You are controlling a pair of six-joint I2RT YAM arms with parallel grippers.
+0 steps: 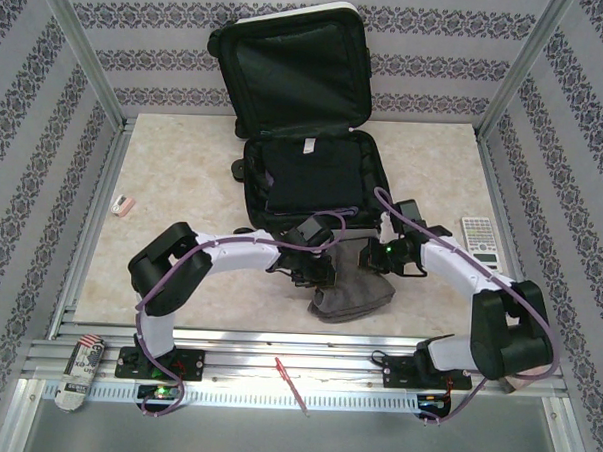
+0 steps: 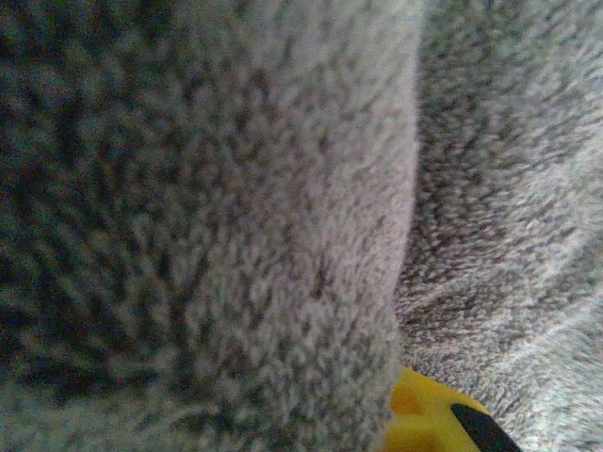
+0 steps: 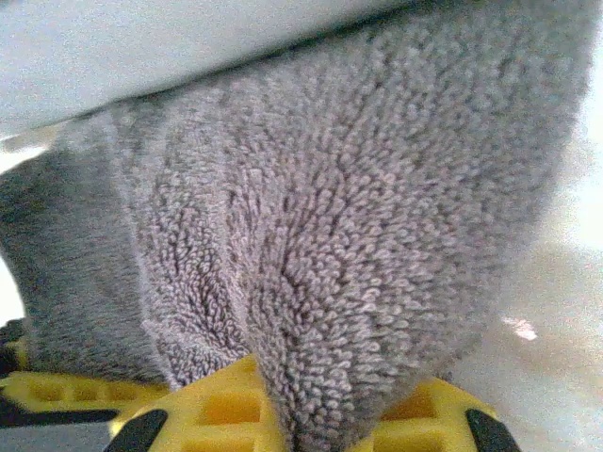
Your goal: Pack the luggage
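Both the left gripper [image 1: 315, 273] and the right gripper [image 1: 376, 259] clenched the grey towel [image 1: 355, 300] near the front edge of the tabletop [image 1: 182, 201], just before the open luggage [image 1: 298, 76] by its far edge. We judged loading underway, next needing a joint lift into it.

You are looking at grey cloth [image 2: 236, 235] pressed up close to the lens. Its fuzzy pile is blurred and shadowed on the left and sharper on the right. A thick fold bulges down the middle, and a dark crease runs along its right edge. At the bottom right, one yellow finger [image 2: 415, 424] pokes out beside the fold, touching the cloth, with a black pad [image 2: 482, 431] on it.
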